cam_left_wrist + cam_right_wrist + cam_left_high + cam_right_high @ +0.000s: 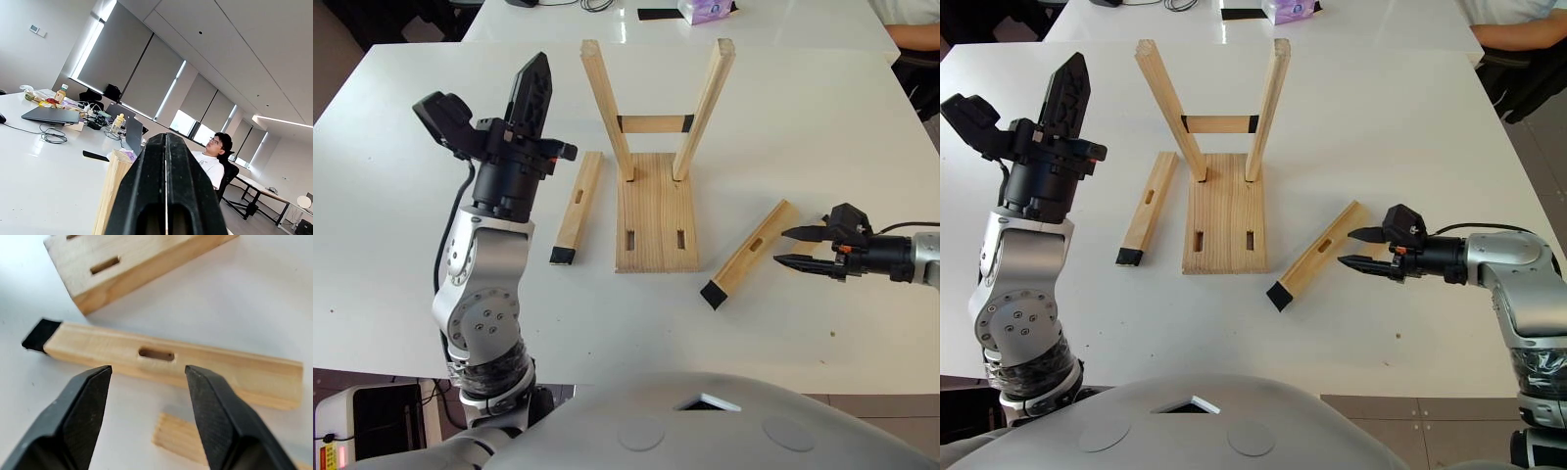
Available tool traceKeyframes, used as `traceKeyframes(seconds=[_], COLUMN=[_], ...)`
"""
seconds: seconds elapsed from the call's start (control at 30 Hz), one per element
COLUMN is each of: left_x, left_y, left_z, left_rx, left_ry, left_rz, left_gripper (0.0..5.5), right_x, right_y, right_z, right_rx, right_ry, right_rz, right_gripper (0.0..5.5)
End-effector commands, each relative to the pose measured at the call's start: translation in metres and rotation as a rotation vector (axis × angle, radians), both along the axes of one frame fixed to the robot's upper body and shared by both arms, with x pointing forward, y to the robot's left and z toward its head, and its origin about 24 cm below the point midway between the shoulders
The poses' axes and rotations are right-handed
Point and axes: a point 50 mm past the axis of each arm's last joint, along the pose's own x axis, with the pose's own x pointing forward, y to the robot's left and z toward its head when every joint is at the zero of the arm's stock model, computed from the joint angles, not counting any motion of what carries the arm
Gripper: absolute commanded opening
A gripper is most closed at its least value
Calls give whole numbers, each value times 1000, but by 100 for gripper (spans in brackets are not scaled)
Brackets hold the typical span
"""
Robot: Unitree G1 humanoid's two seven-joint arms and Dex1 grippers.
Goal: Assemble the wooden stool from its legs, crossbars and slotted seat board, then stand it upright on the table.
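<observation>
The right gripper (1346, 247), fingers spread, hovers just beside 1 loose leg (1317, 255) toward the table's (1430, 127) front-right corner; the left gripper (1067, 88), pressed together, points upward.

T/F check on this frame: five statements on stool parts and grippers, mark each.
1. Two legs stand in the seat board. True.
2. A crossbar joins them. True.
3. The right gripper is shut on the right loose leg. False: it is open beside it, holding nothing.
4. The left gripper rests on the table. False: it is raised, shut, pointing up.
5. Both loose legs lie left of the board. False: the left loose leg does; the other lies to its right.
</observation>
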Motion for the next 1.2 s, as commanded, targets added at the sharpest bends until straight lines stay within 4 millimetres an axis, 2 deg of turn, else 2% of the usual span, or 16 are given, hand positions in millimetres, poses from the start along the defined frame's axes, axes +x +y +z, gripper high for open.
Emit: traceKeyframes(seconds=[0.03,0.37,0.5,0.7,0.87,1.03,1.2], left_x=[1,-1,6,3,1,1,0], left_y=[-2,-1,-2,3,5,7,7], left_z=[-6,-10,-11,-14,-16,-16,-19], left_rx=[11,21,29,28,25,24,19], left_ry=[24,38,43,50,53,53,60], left_rz=[-10,22,-21,12,29,38,43], left_gripper=[0,0,0,0,0,0,0], right_x=[-1,10,-2,-2,7,26,25], right_y=[-3,-2,-7,-32,-36,-38,-42], right_z=[-5,-21,-25,-14,-1,19,11], right_rx=[-58,-113,-150,-232,-191,-94,-133], right_ry=[12,27,38,47,3,-84,-71], right_rz=[42,99,84,88,58,-104,-190], right_gripper=[278,278,278,278,278,278,278])
